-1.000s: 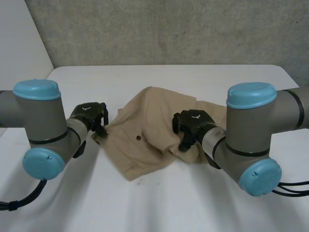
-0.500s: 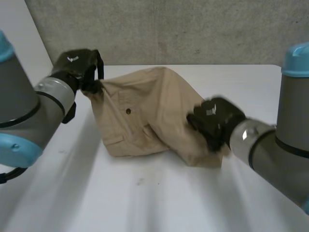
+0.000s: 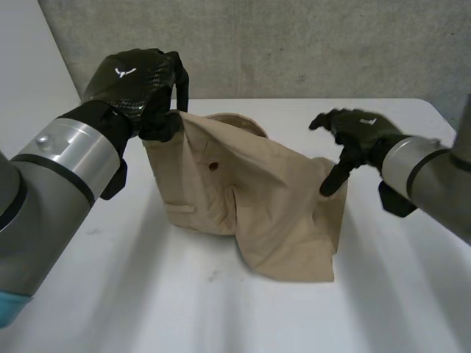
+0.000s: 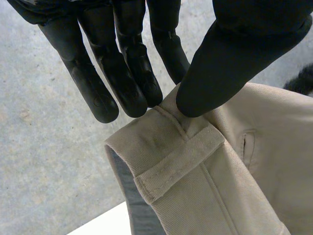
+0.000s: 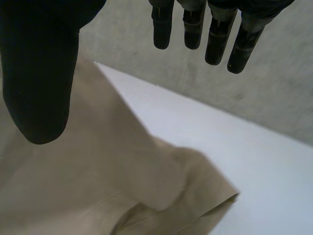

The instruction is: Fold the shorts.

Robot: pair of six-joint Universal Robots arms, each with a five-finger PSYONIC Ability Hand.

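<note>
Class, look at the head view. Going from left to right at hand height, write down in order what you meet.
left robot hand, pinching the waistband → shorts → right robot hand, fingers open

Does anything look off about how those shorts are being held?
Yes: the shorts hang lopsided. The left hand pinches one waistband corner and holds it high, while the right hand is open at the other side, gripping nothing, so that side slumps onto the table.
</note>
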